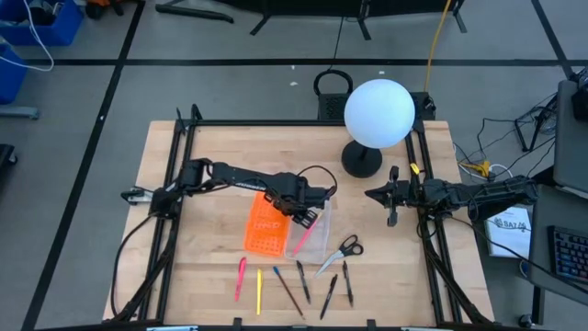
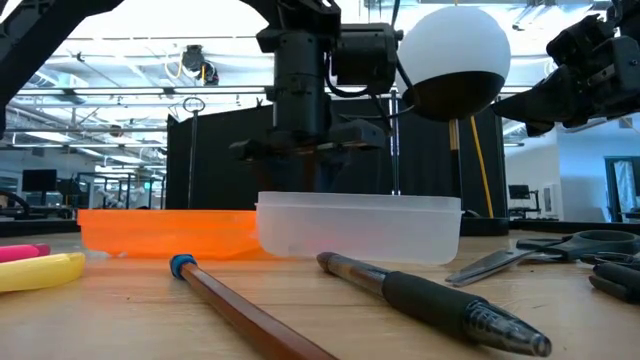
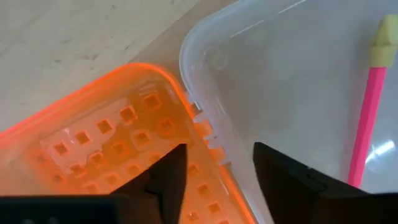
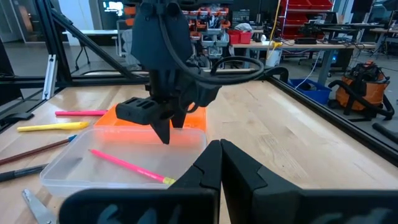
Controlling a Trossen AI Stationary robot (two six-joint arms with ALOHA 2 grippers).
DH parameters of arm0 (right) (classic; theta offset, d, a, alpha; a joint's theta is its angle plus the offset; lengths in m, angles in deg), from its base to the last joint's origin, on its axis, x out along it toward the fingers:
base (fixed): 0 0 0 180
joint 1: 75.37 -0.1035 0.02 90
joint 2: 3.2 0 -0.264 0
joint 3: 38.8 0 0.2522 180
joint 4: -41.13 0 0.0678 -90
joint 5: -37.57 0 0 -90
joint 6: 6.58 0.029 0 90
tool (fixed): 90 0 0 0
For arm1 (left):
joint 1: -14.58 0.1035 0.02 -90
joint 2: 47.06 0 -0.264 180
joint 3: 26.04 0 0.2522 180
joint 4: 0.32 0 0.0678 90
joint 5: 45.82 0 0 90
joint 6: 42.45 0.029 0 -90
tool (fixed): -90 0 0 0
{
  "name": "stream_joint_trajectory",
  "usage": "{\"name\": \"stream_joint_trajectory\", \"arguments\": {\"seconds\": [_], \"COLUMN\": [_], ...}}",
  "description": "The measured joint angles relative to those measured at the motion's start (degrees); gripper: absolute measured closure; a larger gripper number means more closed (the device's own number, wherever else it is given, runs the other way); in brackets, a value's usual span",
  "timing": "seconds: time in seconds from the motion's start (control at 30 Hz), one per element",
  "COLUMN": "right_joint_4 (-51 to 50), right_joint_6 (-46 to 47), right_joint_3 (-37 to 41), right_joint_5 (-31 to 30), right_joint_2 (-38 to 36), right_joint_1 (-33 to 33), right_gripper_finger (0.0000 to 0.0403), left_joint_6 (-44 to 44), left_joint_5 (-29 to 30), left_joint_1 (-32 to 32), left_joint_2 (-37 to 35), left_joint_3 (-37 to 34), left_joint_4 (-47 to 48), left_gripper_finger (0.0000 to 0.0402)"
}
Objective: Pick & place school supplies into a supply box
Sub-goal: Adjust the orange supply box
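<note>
The supply box lies open at mid-table: the clear tray joined to the orange perforated lid. One pink pen lies slantwise inside the tray. My left gripper hovers open just above the hinge between the lid and the tray, touching nothing. On the table nearer the front edge lie a pink pen, a yellow pen, several dark pens and pencils and the scissors. My right gripper waits shut to the right of the box, off the table surface.
A lamp with a white globe on a black base stands beyond the box, between the two arms. Black frame rails run along the table's left and right sides. Bare wood shows left of the orange lid.
</note>
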Motion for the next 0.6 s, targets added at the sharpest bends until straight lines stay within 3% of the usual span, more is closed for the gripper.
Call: {"name": "stream_joint_trajectory", "arguments": {"seconds": [0.37, 0.6], "right_joint_4": [-0.07, -0.11], "right_joint_6": [0.00, -0.41], "right_joint_3": [0.00, 0.00], "right_joint_5": [0.03, 0.07], "right_joint_2": [0.00, 0.00], "right_joint_1": [-0.02, -0.02], "right_gripper_finger": [0.0403, 0.0403], "left_joint_6": [-8.72, -16.32], "left_joint_5": [-0.60, -0.38], "left_joint_1": [0.06, 0.07], "left_joint_2": [-0.02, -0.04], "left_joint_3": [0.02, 0.07], "left_joint_4": [0.13, 0.00], "left_gripper_finger": [0.0382, 0.0372]}}
